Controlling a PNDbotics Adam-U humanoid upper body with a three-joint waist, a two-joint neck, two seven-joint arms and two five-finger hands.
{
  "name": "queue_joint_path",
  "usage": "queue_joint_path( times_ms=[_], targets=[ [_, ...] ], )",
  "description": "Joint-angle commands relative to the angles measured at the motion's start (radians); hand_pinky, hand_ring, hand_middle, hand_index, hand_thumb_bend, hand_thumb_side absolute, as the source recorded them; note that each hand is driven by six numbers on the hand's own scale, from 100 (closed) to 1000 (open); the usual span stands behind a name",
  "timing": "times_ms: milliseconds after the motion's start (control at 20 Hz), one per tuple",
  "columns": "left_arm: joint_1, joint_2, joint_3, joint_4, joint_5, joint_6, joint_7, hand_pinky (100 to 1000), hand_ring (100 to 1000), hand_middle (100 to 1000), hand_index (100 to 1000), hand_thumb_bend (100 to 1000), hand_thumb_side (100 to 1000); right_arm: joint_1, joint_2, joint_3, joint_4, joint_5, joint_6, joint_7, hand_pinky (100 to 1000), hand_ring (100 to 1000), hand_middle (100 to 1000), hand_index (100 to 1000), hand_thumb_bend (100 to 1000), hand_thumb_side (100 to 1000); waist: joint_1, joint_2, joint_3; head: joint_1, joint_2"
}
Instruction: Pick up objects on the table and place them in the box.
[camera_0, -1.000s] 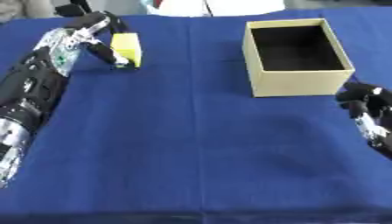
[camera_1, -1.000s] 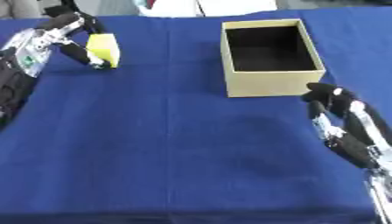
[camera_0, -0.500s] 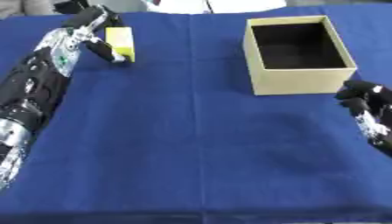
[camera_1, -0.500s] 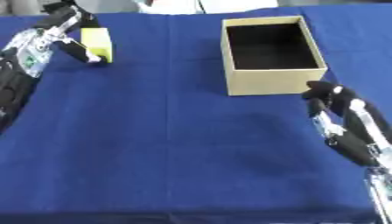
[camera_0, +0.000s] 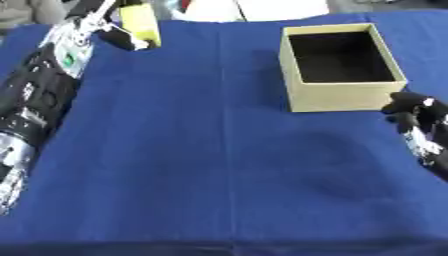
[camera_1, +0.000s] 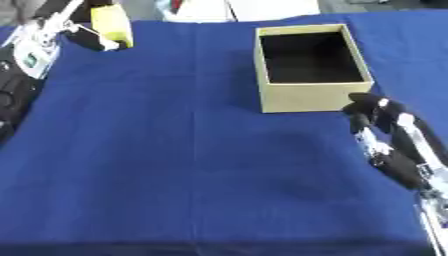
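A yellow block (camera_0: 140, 25) is held at the far left of the blue table, near the top edge of the view. My left hand (camera_0: 112, 22) is shut on it, fingers curled round its near side. The tan cardboard box (camera_0: 338, 95) stands open and empty at the right of the table's middle. My right hand (camera_1: 378, 116) hovers at the right, just in front of the box's near right corner, fingers curled and holding nothing.
The blue cloth (camera_0: 219, 165) covers the whole table, with its near edge at the bottom. White paper (camera_0: 254, 9) lies beyond the far edge. My left forearm (camera_0: 35, 100) runs along the left side.
My left hand has carried the yellow block up. The right hand has stayed beside the box.
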Motion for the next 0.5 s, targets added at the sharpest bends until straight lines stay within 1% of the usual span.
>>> queue_joint_path(
  times_ms=[50, 200, 300, 500],
  targets=[
    [-0.049, -0.019, -0.029, -0.066, 0.042, -0.018, -0.041, 745, 460, 319, 536, 513, 100, -0.016, 0.001, 0.009, -0.01, -0.008, -0.001, 0.013, 745, 766, 669, 849, 100, 627, 0.0, -0.021, -0.008, 0.008, 0.005],
    [-0.08, -0.074, -0.052, -0.082, 0.054, -0.029, -0.07, 745, 461, 325, 540, 517, 100, -0.024, 0.015, 0.024, -0.008, -0.015, -0.002, 0.029, 745, 765, 668, 849, 100, 626, 0.002, -0.022, -0.025, 0.021, 0.005],
    [-0.097, -0.112, -0.065, -0.083, 0.056, -0.038, -0.086, 746, 461, 324, 540, 518, 100, -0.033, 0.027, 0.036, -0.007, -0.016, -0.002, 0.041, 744, 765, 668, 849, 100, 627, 0.005, -0.021, -0.043, 0.031, 0.005],
    [-0.128, -0.18, -0.082, -0.075, 0.029, -0.051, -0.103, 748, 463, 330, 544, 521, 100, -0.056, 0.06, 0.063, -0.006, -0.022, -0.003, 0.07, 744, 765, 666, 847, 100, 632, 0.012, -0.011, -0.087, 0.054, 0.005]
  ],
)
